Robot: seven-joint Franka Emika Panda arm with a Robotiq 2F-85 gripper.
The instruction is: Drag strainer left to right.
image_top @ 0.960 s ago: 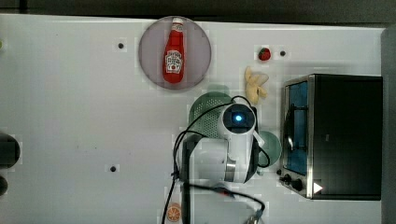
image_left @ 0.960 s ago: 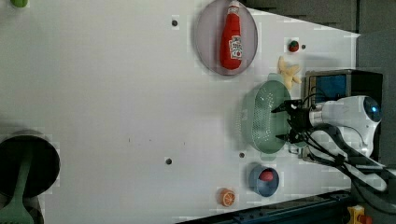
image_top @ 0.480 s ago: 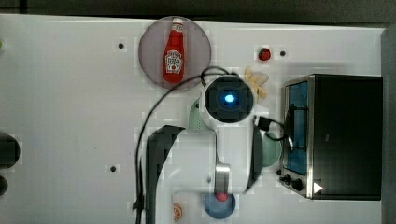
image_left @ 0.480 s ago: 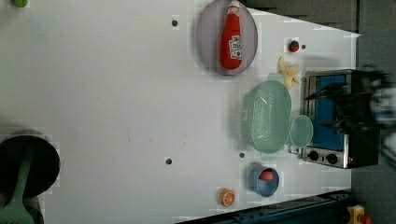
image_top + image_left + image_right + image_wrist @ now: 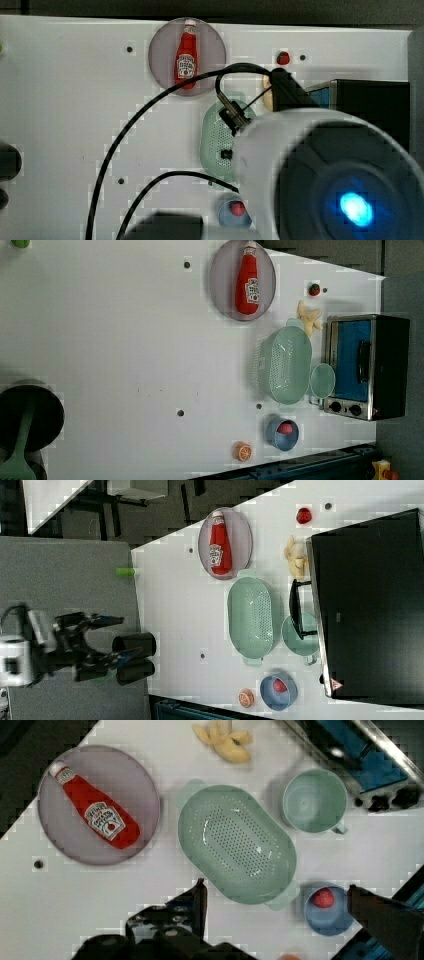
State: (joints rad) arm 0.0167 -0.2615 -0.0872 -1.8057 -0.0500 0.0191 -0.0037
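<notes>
White table (image 5: 125, 340): strainer (image 5: 287, 365), cup (image 5: 322, 381), plate (image 5: 222, 280), toaster oven (image 5: 367, 367)

One strainer (image 5: 284, 365), one cup (image 5: 322, 381), one ketchup bottle (image 5: 248, 279), one toaster oven (image 5: 367, 366).

Bench (image 5: 125, 340), left view:
- Strainer (image 5: 286, 365): on the bench, toward the left view's right.
- Cup (image 5: 322, 381): just beside the strainer on its right, between strainer and toaster oven (image 5: 367, 367).
- Plate (image 5: 242, 280): above the strainer, apart from it; ketchup bottle (image 5: 248, 280) lying on it.
- Banana (image 5: 309, 317): between plate and oven, near the strainer's upper end.
- Bowl (image 5: 282, 433): below the strainer, a small ball (image 5: 285, 428) inside.
- Orange half (image 5: 244, 451): left of the bowl.
</notes>
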